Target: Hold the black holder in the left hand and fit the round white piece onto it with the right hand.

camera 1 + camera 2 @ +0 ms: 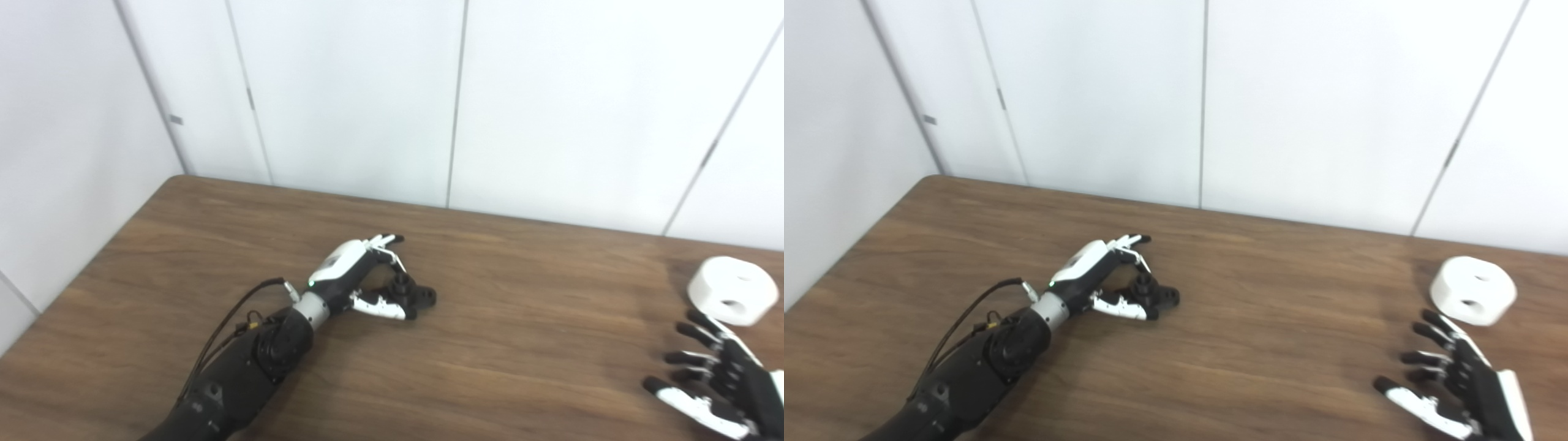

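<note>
Our right hand (1454, 383) is closest to us, low at the right side of the table (502, 343). Its fingers (1427, 334) are spread wide apart and it holds nothing. Its fingertips point up toward the white piece (1473, 289), which sits just past them on the wood, near the far right edge. We see a small gap between the fingertips and the piece, so we think they are not touching.

Our left hand (361, 275) reaches out over the middle of the table. Below and in front of it lies the holder (411, 295), a small black thing with a short round peg standing up. The fingers curl over it and the thumb lies along its near side. We cannot tell if the hand is really gripping the holder or only cupped around it. The holder looks like it is resting on the table, not lifted.

So we think the job has only just begun. The left hand has got to the holder, but needs a firm hold and a lift. The right hand must close on the white piece, pick it up and carry it a long way across to the holder. The two parts are well apart. Fitting the hole of the piece over the peg is left to do.
</note>
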Controlling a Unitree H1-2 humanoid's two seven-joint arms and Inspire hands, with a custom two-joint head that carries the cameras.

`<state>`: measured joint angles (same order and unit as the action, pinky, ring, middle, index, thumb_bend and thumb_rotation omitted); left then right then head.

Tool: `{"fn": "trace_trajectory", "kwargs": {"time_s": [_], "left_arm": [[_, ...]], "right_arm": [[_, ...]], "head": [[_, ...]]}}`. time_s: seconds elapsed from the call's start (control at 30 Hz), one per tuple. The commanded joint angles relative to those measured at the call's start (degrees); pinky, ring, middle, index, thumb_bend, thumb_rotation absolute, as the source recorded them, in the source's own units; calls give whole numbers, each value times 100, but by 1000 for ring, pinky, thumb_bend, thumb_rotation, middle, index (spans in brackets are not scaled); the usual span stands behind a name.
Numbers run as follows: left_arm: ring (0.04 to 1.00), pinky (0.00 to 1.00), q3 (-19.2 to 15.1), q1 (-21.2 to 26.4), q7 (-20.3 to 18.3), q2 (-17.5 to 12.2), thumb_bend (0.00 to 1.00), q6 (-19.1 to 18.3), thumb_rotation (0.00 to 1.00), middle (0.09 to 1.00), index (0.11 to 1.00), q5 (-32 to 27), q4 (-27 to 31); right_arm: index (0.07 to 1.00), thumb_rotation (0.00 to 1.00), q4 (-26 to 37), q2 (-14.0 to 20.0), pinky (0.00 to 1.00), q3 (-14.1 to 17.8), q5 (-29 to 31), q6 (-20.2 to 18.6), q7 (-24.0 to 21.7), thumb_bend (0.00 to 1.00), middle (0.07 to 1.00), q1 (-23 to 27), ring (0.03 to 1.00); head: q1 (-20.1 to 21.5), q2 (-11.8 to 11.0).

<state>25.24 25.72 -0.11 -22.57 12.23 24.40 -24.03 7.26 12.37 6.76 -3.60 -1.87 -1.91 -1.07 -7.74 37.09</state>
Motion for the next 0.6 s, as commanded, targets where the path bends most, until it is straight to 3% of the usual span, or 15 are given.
{"fn": "trace_trajectory", "kwargs": {"time_s": [0.0, 0.13, 0.57], "left_arm": [[1000, 1000, 420, 6, -465, 263, 525, 134, 64, 953, 482, 424, -49], [1000, 1000, 607, 104, -349, 522, 525, 272, 63, 941, 482, 585, -203], [1000, 1000, 820, 10, -188, 1186, 524, 325, 62, 928, 481, 871, -311]], "right_arm": [[827, 217, 153, 10, 502, 31, 96, 191, 22, 718, 793, 192, 612], [833, 256, 272, -116, 498, -31, 81, 210, 51, 725, 801, 238, 618], [839, 196, 549, -370, 515, -170, -76, 89, 123, 682, 805, 370, 603]], "head": [[71, 10], [328, 53], [1069, 180]]}}
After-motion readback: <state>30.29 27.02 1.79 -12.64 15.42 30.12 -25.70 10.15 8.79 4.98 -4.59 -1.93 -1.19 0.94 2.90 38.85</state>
